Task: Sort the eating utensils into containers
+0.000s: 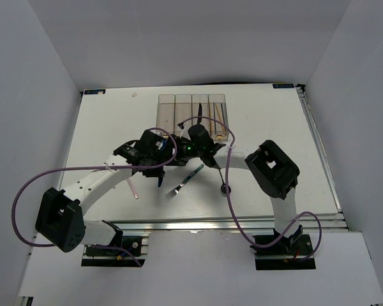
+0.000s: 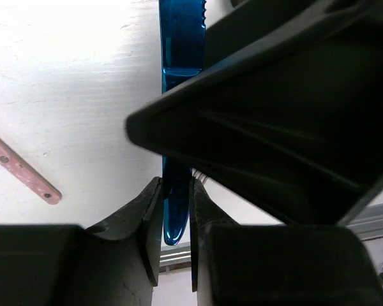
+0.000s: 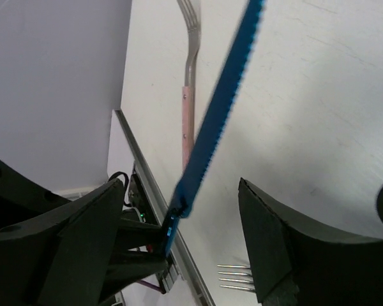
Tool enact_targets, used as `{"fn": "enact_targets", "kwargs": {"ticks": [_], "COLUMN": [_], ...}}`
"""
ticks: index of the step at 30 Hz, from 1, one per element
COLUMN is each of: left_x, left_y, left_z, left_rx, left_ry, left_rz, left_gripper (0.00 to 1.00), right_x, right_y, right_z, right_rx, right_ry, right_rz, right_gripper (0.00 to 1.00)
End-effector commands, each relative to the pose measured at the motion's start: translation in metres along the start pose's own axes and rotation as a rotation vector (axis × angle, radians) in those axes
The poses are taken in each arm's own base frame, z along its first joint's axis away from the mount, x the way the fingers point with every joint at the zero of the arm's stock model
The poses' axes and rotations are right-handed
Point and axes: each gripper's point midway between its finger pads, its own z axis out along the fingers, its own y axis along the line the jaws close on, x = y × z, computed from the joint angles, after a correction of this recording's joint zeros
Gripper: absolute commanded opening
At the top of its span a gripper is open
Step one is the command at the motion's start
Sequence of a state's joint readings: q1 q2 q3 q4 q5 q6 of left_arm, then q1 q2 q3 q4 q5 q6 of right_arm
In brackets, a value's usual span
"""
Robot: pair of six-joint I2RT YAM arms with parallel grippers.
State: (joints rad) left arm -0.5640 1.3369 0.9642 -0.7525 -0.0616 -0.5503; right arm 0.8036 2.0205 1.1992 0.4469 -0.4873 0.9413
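Near the middle of the worktop, just toward its near edge, a blue knife point(image 1: 159, 181) sits clamped by its handle end between the two fingers of the left gripper point(image 1: 156, 171). The left wrist view shows those fingers pressed tight on either side of the handle, with the serrated blade point(image 2: 182, 38) running away above the white surface.

Close beside it on the right, the right gripper point(image 1: 207, 159) hangs with its fingers point(image 3: 83, 242) spread wide apart and gripping nothing. In the right wrist view the knife point(image 3: 217, 121) slants across the gap between them.

Loose pieces lie around the pair. A teal-handled fork point(image 1: 185, 180) rests between the two grippers on the near side, its tines toward the near edge. A pink-handled fork point(image 1: 134, 189) lies to the left of the knife. A black spoon point(image 1: 224, 189) lies to the right, its bowl toward the near edge.

Toward the far edge, about midway along it, stand the containers point(image 1: 168, 111), four clear bins in a row. Orange chopsticks point(image 1: 220, 124) lie in the bin at the right end. The bin at the left end looks bare, and what the two middle bins hold is too small to make out.
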Motion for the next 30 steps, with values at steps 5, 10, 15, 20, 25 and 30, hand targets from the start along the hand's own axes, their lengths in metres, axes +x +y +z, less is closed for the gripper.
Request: {"fn": "enact_targets", "kwargs": {"ticks": [5,10,15,20,25,30], "left_x": [-0.027,-0.043,-0.056,-0.052,-0.037,-0.015], "left_y": [-0.026,-0.034,-0.023,-0.001,-0.011,-0.035], "left_z": [-0.018,-0.028,-0.048,-0.059,-0.067,-0.067], "left_rx": [0.111,0.125,0.06,-0.012,0.132,0.35], "left_ry": [-0.101,-0.138,-0.194,-0.239,-0.279,-0.307], "left_rz": [-0.018,-0.03,-0.046,-0.017,0.067,0.112], "left_gripper": [0.0,0.0,0.95,0.98,0.98,0.98], "right_x": [-0.013,-0.016,-0.046,-0.11,-0.184,-0.268], "right_y": [0.043,0.038,0.018,-0.026,-0.077,-0.091], "right_z": [0.004,-0.002,-0.02,-0.051,-0.091,-0.124], "right_rx": [-0.137,-0.096,0.043,0.308,0.524,0.562], "right_ry": [-0.014,-0.024,-0.087,-0.132,-0.198,-0.293], "right_rz": [-0.068,-0.067,-0.098,-0.084,-0.086,-0.153], "right_gripper": [0.33,0.0,0.0,0.0,0.0,0.0]}}
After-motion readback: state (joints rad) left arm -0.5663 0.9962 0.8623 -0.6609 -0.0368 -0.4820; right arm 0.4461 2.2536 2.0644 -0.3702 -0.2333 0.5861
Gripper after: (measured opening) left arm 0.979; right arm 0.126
